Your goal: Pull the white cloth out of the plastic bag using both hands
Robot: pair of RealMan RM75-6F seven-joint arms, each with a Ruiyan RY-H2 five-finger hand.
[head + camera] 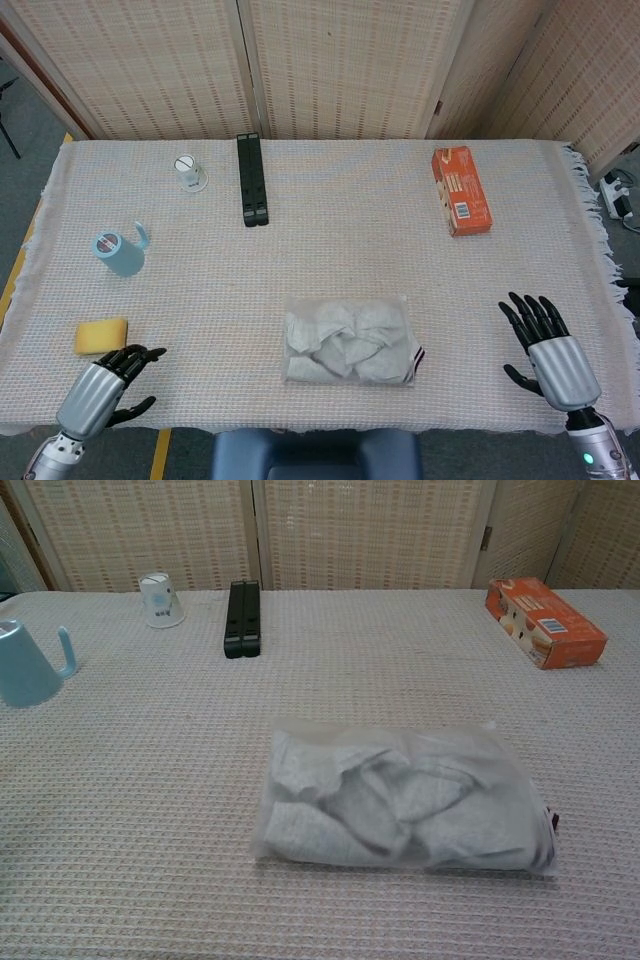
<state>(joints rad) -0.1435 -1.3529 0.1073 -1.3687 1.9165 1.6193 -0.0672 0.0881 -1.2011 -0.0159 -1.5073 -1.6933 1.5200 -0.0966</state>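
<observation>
A clear plastic bag (350,340) (405,798) lies flat near the table's front middle, with the crumpled white cloth (340,345) (370,805) inside it. My left hand (103,388) hovers at the front left edge, fingers half curled, empty, well left of the bag. My right hand (548,345) hovers at the front right, fingers spread, empty, well right of the bag. Neither hand touches the bag. Only the head view shows the hands.
A yellow sponge (101,335) lies just beyond my left hand. Further back stand a blue mug (120,252) (25,662), a white cup (187,172) (158,599), a black bar (251,179) (243,618) and an orange box (461,190) (545,622).
</observation>
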